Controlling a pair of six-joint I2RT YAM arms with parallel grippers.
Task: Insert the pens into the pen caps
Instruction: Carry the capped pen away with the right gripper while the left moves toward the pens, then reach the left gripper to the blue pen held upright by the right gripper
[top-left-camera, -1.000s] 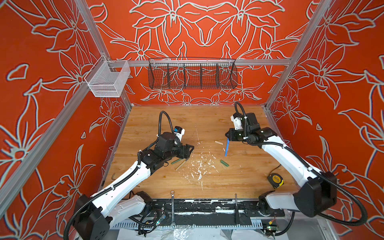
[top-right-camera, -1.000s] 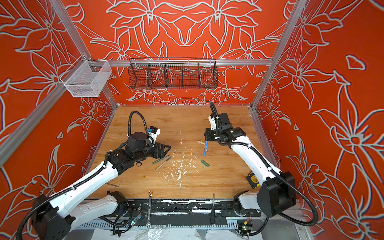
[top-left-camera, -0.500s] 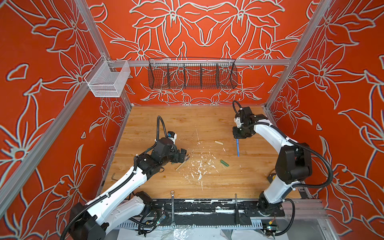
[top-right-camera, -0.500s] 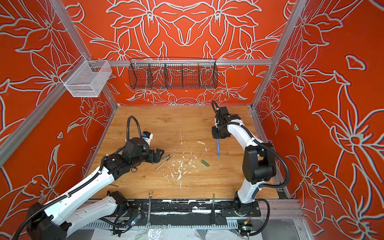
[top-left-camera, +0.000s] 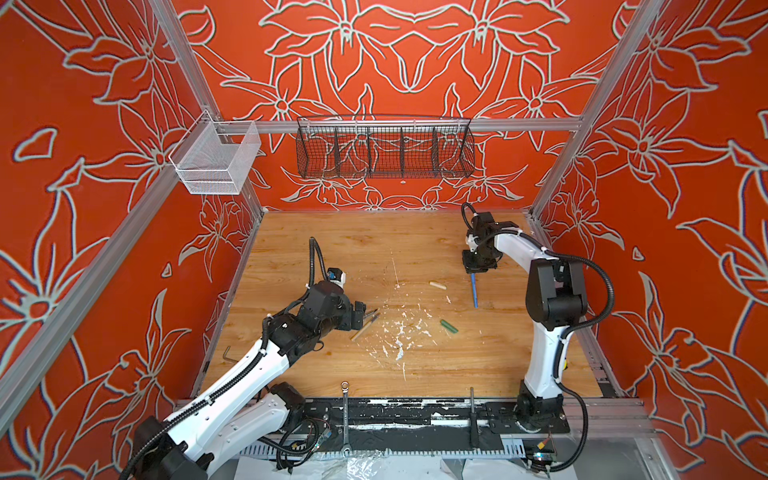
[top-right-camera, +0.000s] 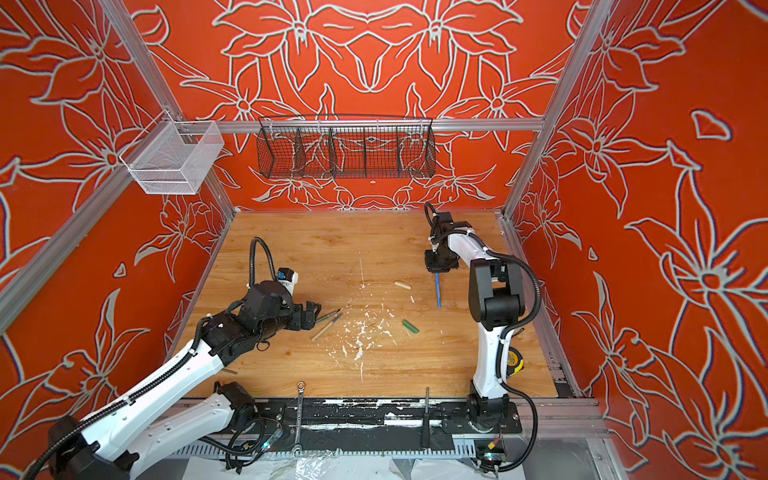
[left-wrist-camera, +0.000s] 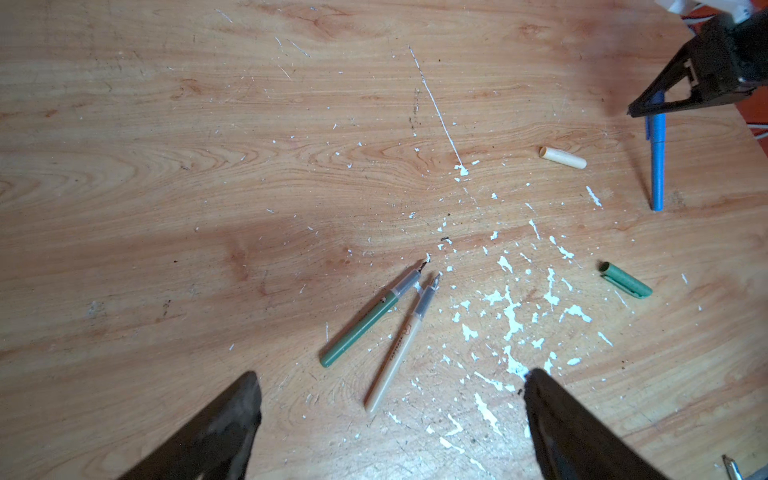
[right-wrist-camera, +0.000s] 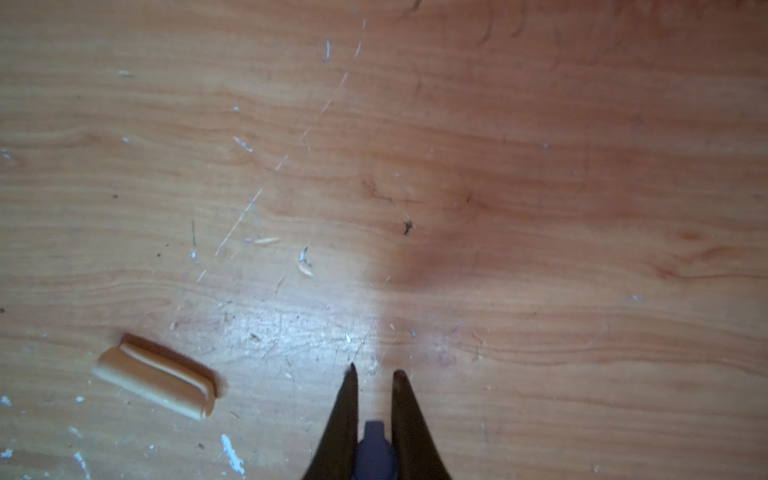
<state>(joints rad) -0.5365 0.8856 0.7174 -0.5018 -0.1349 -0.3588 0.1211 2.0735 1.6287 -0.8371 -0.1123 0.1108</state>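
The green pen (left-wrist-camera: 365, 324) and the tan pen (left-wrist-camera: 399, 353) lie side by side on the wood, dark tips pointing away from my left gripper (left-wrist-camera: 392, 374). That gripper is wide open just behind their blunt ends, touching neither; in both top views it (top-left-camera: 361, 309) (top-right-camera: 313, 309) sits left of centre. The tan cap (top-left-camera: 437, 284) (right-wrist-camera: 156, 380) and the green cap (top-left-camera: 449, 326) (left-wrist-camera: 625, 280) lie loose further right. My right gripper (top-left-camera: 473, 272) (right-wrist-camera: 376, 370) is shut on the capped end of the blue pen (top-left-camera: 473, 293) (left-wrist-camera: 657, 166), which points its free end to the front.
White paint flecks (top-left-camera: 399, 332) cover the table's middle. A silver wrench (top-left-camera: 345, 411) and a dark rod (top-left-camera: 471, 411) lie on the front rail, and a hex key (top-left-camera: 226, 354) near the left wall. A tape measure (top-right-camera: 514, 359) sits behind the right arm. Wire baskets (top-left-camera: 384, 151) hang on the back and left walls.
My left gripper has opened wide and drawn back left from the two pens. The right arm has folded and carried the blue pen to the right and a little farther back.
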